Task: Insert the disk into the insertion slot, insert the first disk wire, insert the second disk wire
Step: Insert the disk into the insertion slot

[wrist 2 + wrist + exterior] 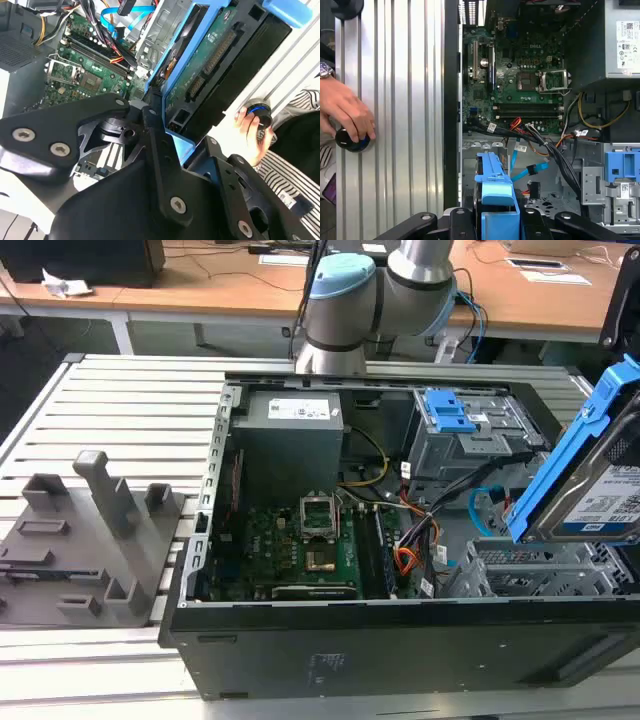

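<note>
**Exterior view.** The flat silver-grey hard drive in its bright blue plastic carrier (600,485) is raised above the open black computer case (400,640) at the exterior view's right and is steeply tilted. Below it sits the low grey perforated sheet-metal drive bay (530,570); the disk is clear of it and not yet inserted. The thin flat light blue data cable (483,502) loops between the bay and the taller grey cage with blue latches (465,435). A grey moulded fixture plate (80,540) lies on the ribbed aluminium table (130,410) at the exterior view's left.

**Second wrist view.** The black gripper (175,130) is clamped on the disk (210,65), with its fingers bearing on the blue carrier. The green circuit-board side of the disk faces the camera. A person's hand (248,131) rests on a round black-and-blue knob (260,117).

**First wrist view.** The gripper (497,222) holds the disk (495,190) edge-on over the bay (545,204). The data cable (527,173) runs just beside the carrier. The hand (347,112) covers the knob (351,141) on the table (400,125)
</note>
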{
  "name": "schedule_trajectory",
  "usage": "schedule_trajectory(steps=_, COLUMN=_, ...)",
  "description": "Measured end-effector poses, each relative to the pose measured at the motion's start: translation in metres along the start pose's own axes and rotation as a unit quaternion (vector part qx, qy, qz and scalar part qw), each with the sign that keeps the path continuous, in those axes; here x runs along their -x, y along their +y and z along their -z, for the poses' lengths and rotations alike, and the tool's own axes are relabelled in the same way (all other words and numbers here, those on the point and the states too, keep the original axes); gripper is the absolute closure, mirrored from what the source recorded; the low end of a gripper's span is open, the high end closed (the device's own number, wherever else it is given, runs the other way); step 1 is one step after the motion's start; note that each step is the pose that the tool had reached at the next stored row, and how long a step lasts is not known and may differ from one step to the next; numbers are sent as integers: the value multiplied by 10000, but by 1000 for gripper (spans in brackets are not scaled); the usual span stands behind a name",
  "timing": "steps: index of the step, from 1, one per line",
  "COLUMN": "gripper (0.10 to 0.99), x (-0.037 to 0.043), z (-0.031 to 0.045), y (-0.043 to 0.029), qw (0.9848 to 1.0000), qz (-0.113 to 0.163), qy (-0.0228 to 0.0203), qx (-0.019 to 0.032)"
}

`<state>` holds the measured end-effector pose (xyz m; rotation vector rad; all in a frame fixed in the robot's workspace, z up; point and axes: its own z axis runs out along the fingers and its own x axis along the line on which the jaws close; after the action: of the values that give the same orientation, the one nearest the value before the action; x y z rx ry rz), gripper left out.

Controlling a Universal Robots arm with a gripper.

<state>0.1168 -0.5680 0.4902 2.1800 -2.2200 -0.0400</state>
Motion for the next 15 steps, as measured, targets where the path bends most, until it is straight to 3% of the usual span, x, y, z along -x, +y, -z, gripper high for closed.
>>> schedule_trajectory(steps=15, gripper=722, x=0, z=-119, y=-4, qw=10000, qz=0, qy=2, qx=0)
